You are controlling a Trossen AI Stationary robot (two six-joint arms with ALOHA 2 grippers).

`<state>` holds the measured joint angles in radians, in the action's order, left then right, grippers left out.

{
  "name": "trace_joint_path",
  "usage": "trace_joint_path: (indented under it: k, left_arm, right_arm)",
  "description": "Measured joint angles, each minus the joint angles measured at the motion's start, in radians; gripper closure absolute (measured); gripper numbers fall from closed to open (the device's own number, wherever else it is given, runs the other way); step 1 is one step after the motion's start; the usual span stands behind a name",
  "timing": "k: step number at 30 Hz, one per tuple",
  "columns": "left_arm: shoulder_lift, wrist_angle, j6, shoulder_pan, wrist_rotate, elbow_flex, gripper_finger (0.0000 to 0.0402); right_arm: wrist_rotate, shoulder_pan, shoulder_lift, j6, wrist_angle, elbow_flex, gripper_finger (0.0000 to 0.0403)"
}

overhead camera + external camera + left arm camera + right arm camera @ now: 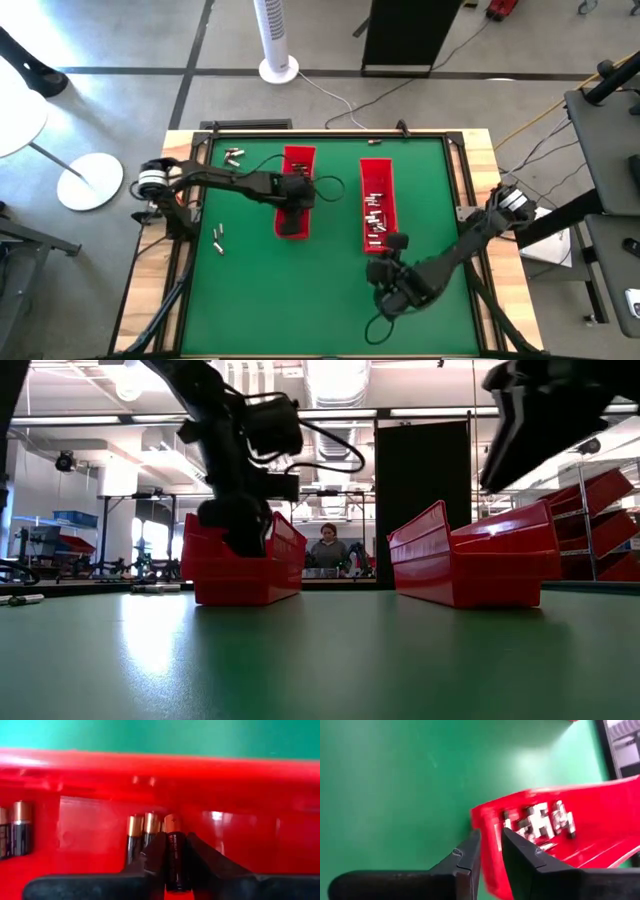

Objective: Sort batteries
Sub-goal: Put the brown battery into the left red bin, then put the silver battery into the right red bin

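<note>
Two red trays on the green table; a white fan behind.

Trays looked glossy red plastic, reflecting light. Table cover was matt green, smooth; its frame pale wood. Held battery had a black satin jacket and coppery metallic end.

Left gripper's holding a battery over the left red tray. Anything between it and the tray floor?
Nothing visible. The left gripper grips the battery inside the left red tray, beside other batteries already lying there.
</note>
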<state>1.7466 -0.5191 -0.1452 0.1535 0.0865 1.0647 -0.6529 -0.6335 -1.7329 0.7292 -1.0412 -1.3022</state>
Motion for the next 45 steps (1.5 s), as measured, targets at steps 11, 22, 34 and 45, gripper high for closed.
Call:
trace_joint_path:
  k: [11,22,34,45]
  left_arm:
    - [0.174,-0.187,0.065,-0.025,-0.074,0.213,0.0348]
    - [0.215,-0.326,0.132,-0.125,-0.081,0.388,0.0270]
    - [0.082,-0.675,0.217,-0.232,-0.024,0.415,0.0257]
    - [-0.341,-0.588,0.653,-0.271,0.109,0.127,0.0270]
  right_arm:
    - [0.002,0.061,0.083,-0.128,-0.027,0.002,0.0279]
    - [-0.005,0.061,0.093,-0.140,-0.054,0.010,0.0223]
    - [-0.005,0.060,0.093,-0.087,-0.052,0.099,0.0207]
    - [-0.005,0.058,0.095,-0.065,-0.025,0.136,0.0208]
